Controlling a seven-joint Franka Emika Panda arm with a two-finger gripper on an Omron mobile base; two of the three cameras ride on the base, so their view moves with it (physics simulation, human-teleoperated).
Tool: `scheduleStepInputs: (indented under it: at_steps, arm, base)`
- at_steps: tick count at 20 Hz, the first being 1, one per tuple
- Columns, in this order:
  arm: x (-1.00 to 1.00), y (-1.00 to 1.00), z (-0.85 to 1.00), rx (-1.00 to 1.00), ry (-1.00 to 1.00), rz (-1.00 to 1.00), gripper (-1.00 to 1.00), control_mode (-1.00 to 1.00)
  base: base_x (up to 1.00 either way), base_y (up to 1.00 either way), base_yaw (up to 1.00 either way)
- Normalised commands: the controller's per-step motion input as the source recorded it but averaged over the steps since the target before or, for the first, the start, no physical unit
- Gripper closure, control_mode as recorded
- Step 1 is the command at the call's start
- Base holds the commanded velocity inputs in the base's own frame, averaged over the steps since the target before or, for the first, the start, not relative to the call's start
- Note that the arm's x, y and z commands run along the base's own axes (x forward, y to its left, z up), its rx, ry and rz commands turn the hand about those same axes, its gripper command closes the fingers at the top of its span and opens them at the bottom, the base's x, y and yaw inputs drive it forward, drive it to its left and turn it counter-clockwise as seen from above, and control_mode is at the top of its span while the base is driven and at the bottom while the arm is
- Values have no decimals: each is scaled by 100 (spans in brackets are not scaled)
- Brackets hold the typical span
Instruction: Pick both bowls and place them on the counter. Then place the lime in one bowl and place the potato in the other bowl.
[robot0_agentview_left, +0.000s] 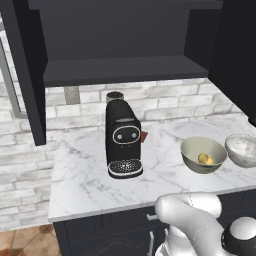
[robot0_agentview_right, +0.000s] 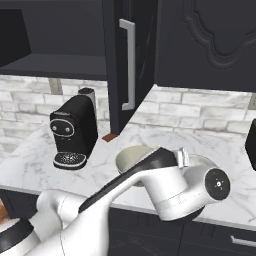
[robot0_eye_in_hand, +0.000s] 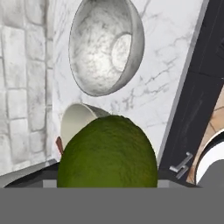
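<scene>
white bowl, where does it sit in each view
Left base view: white bowl at the right edge, right of the olive bowl.
Right base view: hidden behind the arm.
Hand view: white bowl top centre, above the lime.
Shared landmark: the olive bowl.

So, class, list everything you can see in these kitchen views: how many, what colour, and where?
counter: one, white marble with grey veins, on dark cabinet fronts
coffee machine: one, black, on the counter's middle
olive-beige bowl: one, upright on the counter, right of the machine
potato: one, golden yellow, inside the olive-beige bowl
marbled bowl: one, white-grey, on the counter beside the olive-beige bowl
lime: one, dark green, close before the hand camera, off the counter
shelf: one, dark, above the machine
wall: pale grey brick, behind the counter
arm: one, white with dark joints, reaching over the counter edge, carrying the lime
</scene>
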Motion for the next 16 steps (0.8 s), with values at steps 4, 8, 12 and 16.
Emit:
scheduleStepInputs:
  at_steps: [4, 8, 12, 16]
  arm:
    - [60, -31, -5, 0, 0, 0, 100, -100]
    - [65, -19, -9, 0, 0, 2, 100, -100]
    - [53, -21, -19, 0, 2, 1, 100, -100]
    - [36, -22, -28, 0, 5, 0, 100, -100]
  base:
    - [0, 0, 0]
    - [0, 0, 0]
    - [0, 0, 0]
    - [0, 0, 0]
